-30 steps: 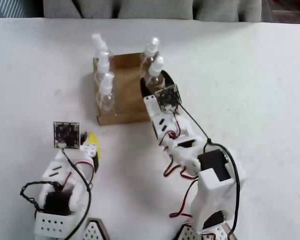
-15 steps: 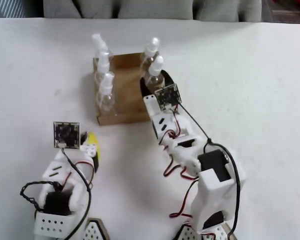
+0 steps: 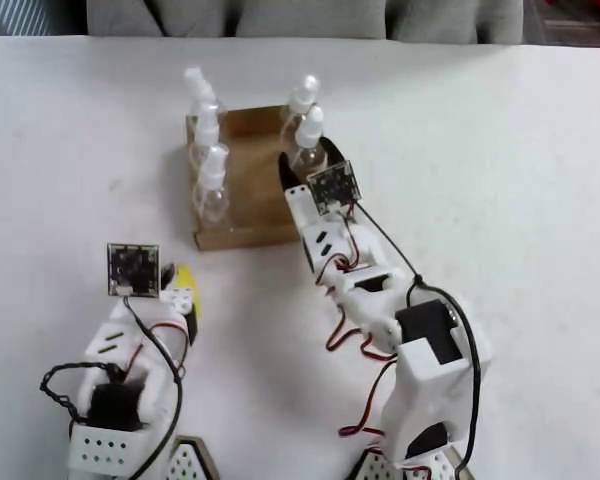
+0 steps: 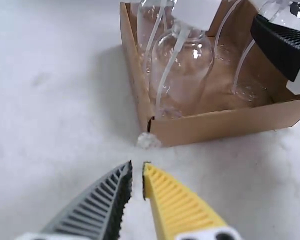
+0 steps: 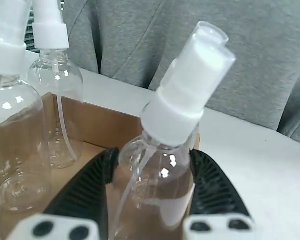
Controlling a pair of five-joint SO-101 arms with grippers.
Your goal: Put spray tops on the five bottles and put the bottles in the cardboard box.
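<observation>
Two right fingers (image 5: 85,192) grip a capped bottle (image 5: 157,190); left fingers (image 4: 177,202) nearly touching, empty.

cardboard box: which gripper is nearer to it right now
Right. The right gripper is at the right edge of the cardboard box, jaws around a bottle; the left gripper is apart from it, short of its near left corner.

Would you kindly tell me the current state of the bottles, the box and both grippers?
gripped bottle: spray top on, inside the box walls.
other four bottles: spray tops on, standing in the box.
cardboard box: open-topped, holding all five bottles.
right gripper: shut on the gripped bottle.
left gripper: shut, empty, short of the box.
</observation>
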